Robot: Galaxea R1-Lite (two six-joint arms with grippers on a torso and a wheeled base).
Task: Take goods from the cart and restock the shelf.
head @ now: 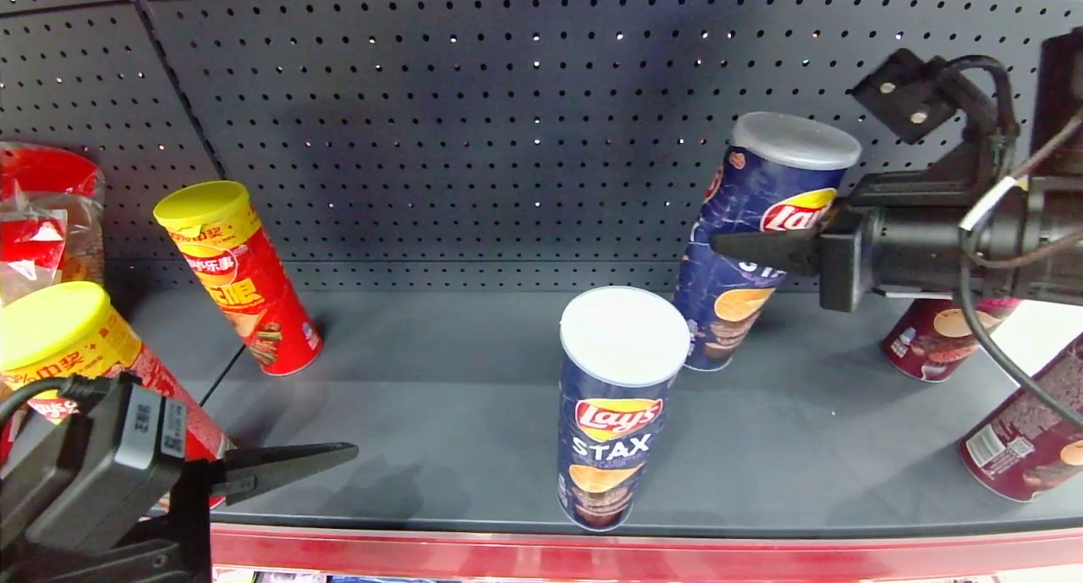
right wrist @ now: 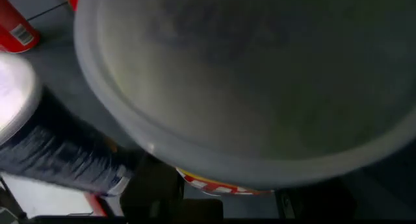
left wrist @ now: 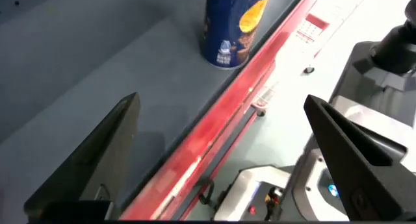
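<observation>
The shelf [head: 440, 431] already carries one upright blue chip can [head: 615, 414], just in front of the right pincer [head: 766, 249], toward the front edge. That pincer is clamped round a second blue can [head: 744, 206], tilted, its base low at the shelf's back; standing it and letting go seems left. The left pincer [left wrist: 221, 100] hangs spread and empty over the shelf's front lip; further restocking likely follows

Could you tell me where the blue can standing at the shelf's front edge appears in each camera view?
Head view: the front blue can stands centre, at the shelf's front edge.
Left wrist view: its lower part, just inside the red shelf lip.
Right wrist view: its white lid and blue side, beyond the held blue can.
Shared landmark: the grey shelf board.
</observation>
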